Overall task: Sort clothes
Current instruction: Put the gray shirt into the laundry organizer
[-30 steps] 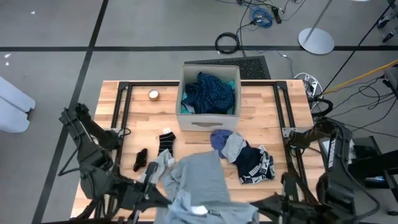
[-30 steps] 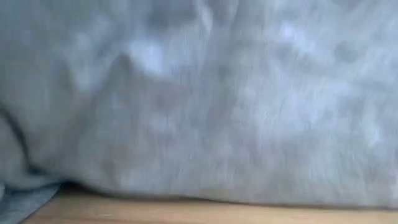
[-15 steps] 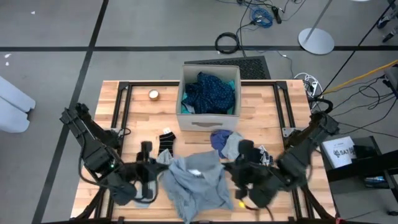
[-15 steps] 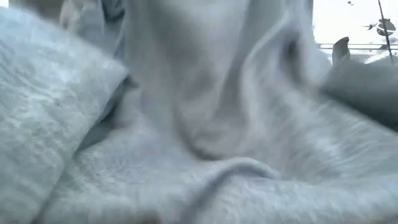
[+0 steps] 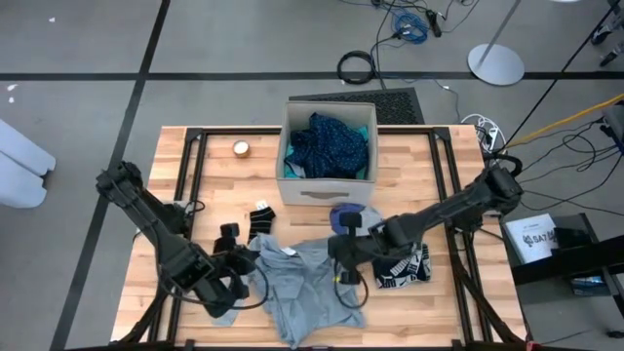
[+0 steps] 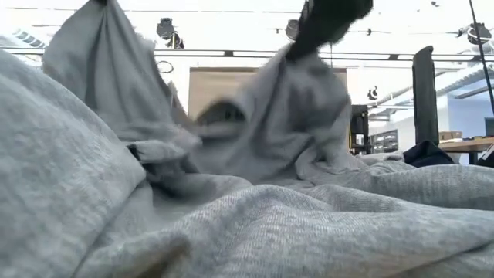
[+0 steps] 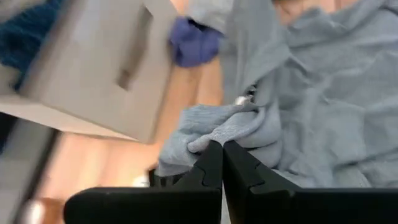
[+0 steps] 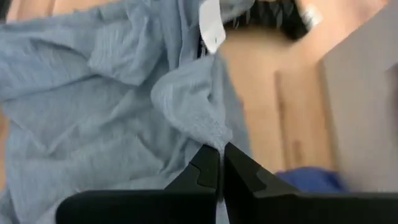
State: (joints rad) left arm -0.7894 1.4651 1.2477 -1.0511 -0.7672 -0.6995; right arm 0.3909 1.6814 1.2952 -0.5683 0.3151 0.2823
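Note:
A grey garment [image 5: 310,288] lies bunched on the table's near middle. It fills the low view, rising in two peaks [image 6: 108,69] toward the grippers. My left gripper [image 5: 250,265] is shut on its left part and my right gripper [image 5: 343,269] on its right part. A navy dotted garment [image 5: 331,141] and a turquoise one [image 5: 363,132] lie in the beige box [image 5: 327,190]. Two small socks [image 5: 261,216] lie left of the garment, a blue and grey piece [image 5: 349,218] in front of the box, and a black-and-white patterned piece [image 5: 405,268] on the right. My left gripper pinches a bunched fold [image 7: 214,127] of the grey garment between its two shut fingers, slanting down from the table's left. The fold stands raised and the cloth below it lies slack on the table. How many layers, I cannot tell. My right gripper pinches a raised fold [image 8: 198,121] of the grey garment between its two shut fingers, slanting down from the table's right. The cloth hangs slack from the fingers [image 6: 332,15], and the rest lies on the table. A white label [image 8: 212,28] shows farther along the cloth.
A small round thing [image 5: 241,148] lies at the far left of the wooden table [image 5: 439,156]. Black frame rails [image 5: 190,166] run along both sides. Bare wood shows at the near left and near right.
Both grippers have come down from over the table's near edge, staying shut on the grey garment. The right one has swept toward the table's left and far side. The garment, then spread over the near edge and the low camera, now lies bunched in the near middle.

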